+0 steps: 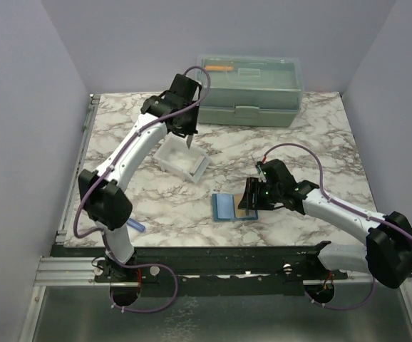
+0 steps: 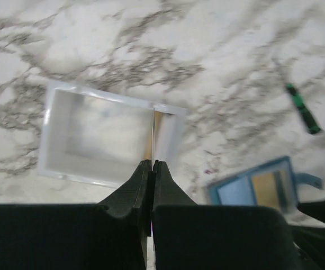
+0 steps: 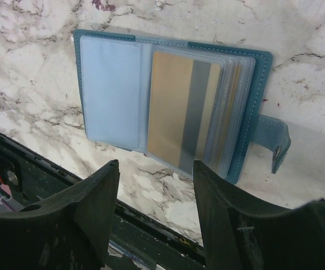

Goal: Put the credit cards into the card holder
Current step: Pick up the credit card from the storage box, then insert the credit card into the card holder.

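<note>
The blue-teal card holder (image 1: 229, 207) lies open on the marble table near the front edge. In the right wrist view (image 3: 112, 90) its clear sleeves hold a tan credit card with a grey stripe (image 3: 176, 107). My right gripper (image 3: 156, 169) is open and empty, over the right half of the holder (image 2: 258, 185). My left gripper (image 2: 152, 163) is shut on a thin credit card (image 2: 153, 129) seen edge-on, held above the white tray's right end. In the top view this gripper (image 1: 189, 140) hangs over the tray.
The white plastic tray (image 1: 170, 162) sits mid-table and has a tan strip inside at its right end in the left wrist view (image 2: 53, 135). A pale green lidded box (image 1: 252, 89) stands at the back. A small blue object (image 1: 136, 226) lies by the left arm's base.
</note>
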You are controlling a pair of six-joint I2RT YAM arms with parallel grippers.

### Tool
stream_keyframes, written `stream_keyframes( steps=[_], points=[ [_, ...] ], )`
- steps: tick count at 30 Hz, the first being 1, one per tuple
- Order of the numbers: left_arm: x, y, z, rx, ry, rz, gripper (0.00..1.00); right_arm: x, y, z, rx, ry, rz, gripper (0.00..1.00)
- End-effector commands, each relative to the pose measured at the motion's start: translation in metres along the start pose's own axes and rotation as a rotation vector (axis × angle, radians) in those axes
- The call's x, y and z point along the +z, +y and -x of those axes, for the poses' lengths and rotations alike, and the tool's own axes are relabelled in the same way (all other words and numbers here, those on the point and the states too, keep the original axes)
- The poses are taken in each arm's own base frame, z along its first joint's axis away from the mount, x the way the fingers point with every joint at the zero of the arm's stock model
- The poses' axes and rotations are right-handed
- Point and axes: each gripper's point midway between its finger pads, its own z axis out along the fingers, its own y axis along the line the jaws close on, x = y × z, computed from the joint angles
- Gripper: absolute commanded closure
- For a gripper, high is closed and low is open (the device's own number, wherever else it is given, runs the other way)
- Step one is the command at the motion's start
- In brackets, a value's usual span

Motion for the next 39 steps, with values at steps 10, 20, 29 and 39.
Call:
stream_keyframes(
  steps=[10, 20, 29, 39],
  points=[
    [-0.056, -0.163, -0.126, -0.337, 0.1, -0.795, 1.0, 0.02, -0.031, 0.006, 0.035, -0.034, -0.145, 0.57],
    [-0.017, -0.167, -0.174, -0.415, 0.157, -0.841, 1.0, 0.029, -0.067, -0.021, 0.158, 0.0, -0.277, 0.74],
    [0.009, -0.162, -0.201, -0.42, 0.215, -0.809, 1.0, 0.031, -0.076, -0.032, 0.191, 0.028, -0.304, 0.79],
    [0.026, -0.156, -0.225, -0.451, 0.273, -0.778, 1.0, 0.031, -0.073, -0.031, 0.175, 0.027, -0.287, 0.79]
  ],
)
